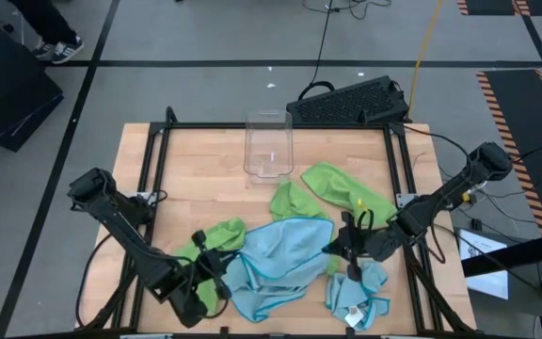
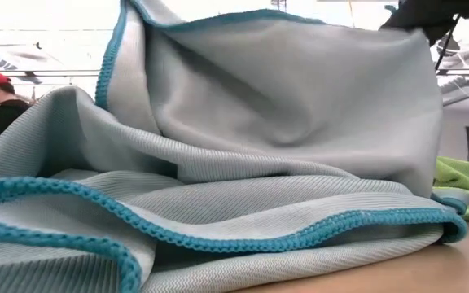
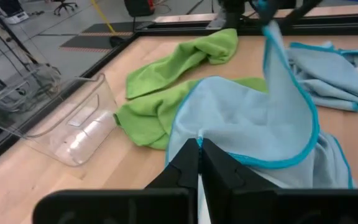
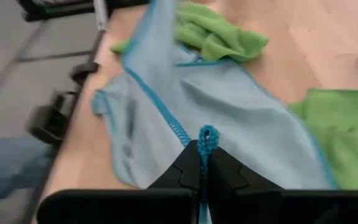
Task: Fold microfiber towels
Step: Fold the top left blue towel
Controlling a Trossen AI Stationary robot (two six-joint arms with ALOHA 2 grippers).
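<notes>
Blue towel point(image 2: 283, 122) nearest | left claw point(image 3: 199, 146), right claw point(image 4: 207, 142) each pinching its edge | no legible writing

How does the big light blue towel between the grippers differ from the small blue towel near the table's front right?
The big light blue towel is spread wide and pinched at opposite edges by the left gripper and right gripper; the small blue towel lies crumpled and ungripped. The small one shows a white tag, the big one none. Both have darker teal edging.
</notes>
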